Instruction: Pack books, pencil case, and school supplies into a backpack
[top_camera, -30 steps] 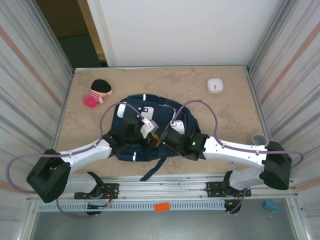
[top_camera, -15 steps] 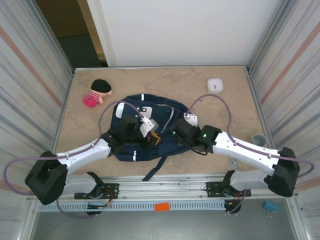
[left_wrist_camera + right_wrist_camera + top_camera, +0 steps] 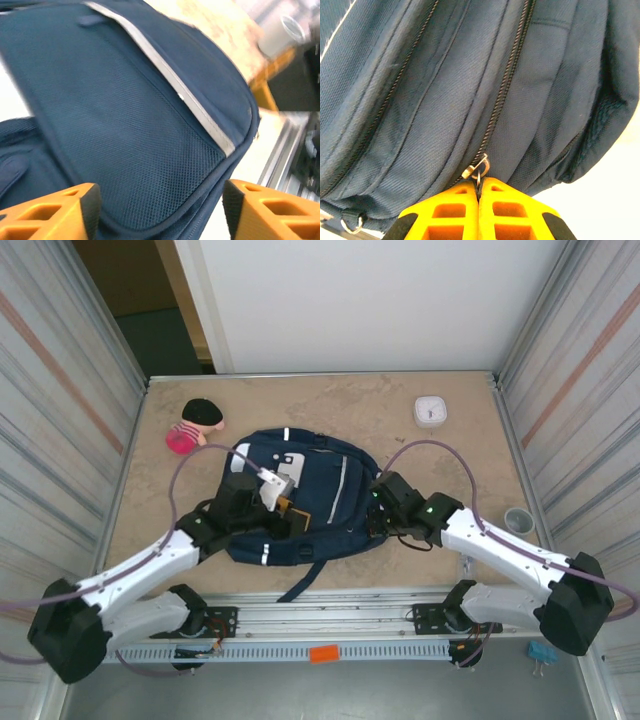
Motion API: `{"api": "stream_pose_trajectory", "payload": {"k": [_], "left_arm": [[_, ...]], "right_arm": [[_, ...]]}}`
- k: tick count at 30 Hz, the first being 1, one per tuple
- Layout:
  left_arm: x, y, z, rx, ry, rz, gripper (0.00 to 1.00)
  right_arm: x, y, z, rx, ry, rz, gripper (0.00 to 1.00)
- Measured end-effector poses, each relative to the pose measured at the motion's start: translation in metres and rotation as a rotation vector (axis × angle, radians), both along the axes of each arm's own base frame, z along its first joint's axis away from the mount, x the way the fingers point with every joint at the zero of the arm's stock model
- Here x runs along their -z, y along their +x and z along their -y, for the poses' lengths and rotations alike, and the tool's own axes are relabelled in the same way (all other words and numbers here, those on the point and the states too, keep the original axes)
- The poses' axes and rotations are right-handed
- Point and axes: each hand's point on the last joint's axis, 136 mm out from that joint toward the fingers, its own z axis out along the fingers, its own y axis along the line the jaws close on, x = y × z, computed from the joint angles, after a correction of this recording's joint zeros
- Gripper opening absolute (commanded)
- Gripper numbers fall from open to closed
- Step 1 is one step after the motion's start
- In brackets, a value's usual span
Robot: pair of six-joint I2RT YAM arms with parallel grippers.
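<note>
Since a second ago, our two arms have swung apart. The left gripper (image 3: 290,508) has drawn back over the left half of the backpack (image 3: 330,490) and spread its jaws. The right gripper (image 3: 374,518) has slid out to the bag's right edge and closed.

On the left wrist view we see the left gripper (image 3: 160,197) released, with its orange fingers (image 3: 55,212) wide apart over the mesh pocket (image 3: 125,140) and white trim stripe (image 3: 165,82), holding nothing.

On the right wrist view, the right gripper (image 3: 479,186) is clenched on the metal zipper pull (image 3: 477,169) of the navy backpack (image 3: 420,90).

The backpack lies flat in the middle of the tabletop (image 3: 340,400). A pink plush toy (image 3: 194,426) sits near its upper left, and a white square device (image 3: 431,410) lies well apart at the far right.
</note>
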Motion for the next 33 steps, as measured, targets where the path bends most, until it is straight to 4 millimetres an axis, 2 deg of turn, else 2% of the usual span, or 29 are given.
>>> {"api": "stream_pose_trajectory", "payload": {"k": [3, 5, 9, 12, 15, 19, 22, 25, 30, 33], "left_arm": [[-0.011, -0.004, -0.029, -0.192, -0.056, -0.068, 0.7], [-0.006, -0.01, -0.048, -0.296, -0.074, -0.111, 0.7], [0.03, -0.028, -0.08, -0.456, -0.066, -0.243, 0.71], [0.062, -0.038, -0.09, -0.526, -0.042, -0.352, 0.71], [0.078, -0.039, -0.095, -0.578, -0.025, -0.41, 0.71], [0.085, -0.022, -0.099, -0.642, -0.021, -0.419, 0.71], [0.093, -0.001, -0.105, -0.701, -0.023, -0.446, 0.71], [0.089, 0.027, -0.106, -0.732, -0.028, -0.451, 0.72], [0.061, 0.067, -0.095, -0.709, -0.071, -0.394, 0.75], [0.037, 0.074, -0.089, -0.681, -0.124, -0.369, 0.75]], "right_arm": [[-0.001, -0.002, -0.007, -0.029, 0.025, -0.005, 0.0], [-0.001, -0.007, -0.013, -0.06, 0.032, -0.007, 0.0], [0.003, -0.026, -0.031, -0.147, 0.036, -0.03, 0.0], [0.007, -0.037, -0.042, -0.191, 0.04, -0.047, 0.0], [0.008, -0.045, -0.051, -0.222, 0.047, -0.051, 0.0], [0.013, -0.059, -0.066, -0.27, 0.05, -0.063, 0.0], [0.02, -0.07, -0.081, -0.307, 0.047, -0.082, 0.0], [0.024, -0.077, -0.101, -0.343, 0.045, -0.093, 0.0], [0.021, -0.07, -0.136, -0.35, 0.078, -0.089, 0.0], [0.017, -0.065, -0.156, -0.362, 0.114, -0.087, 0.0]]}}
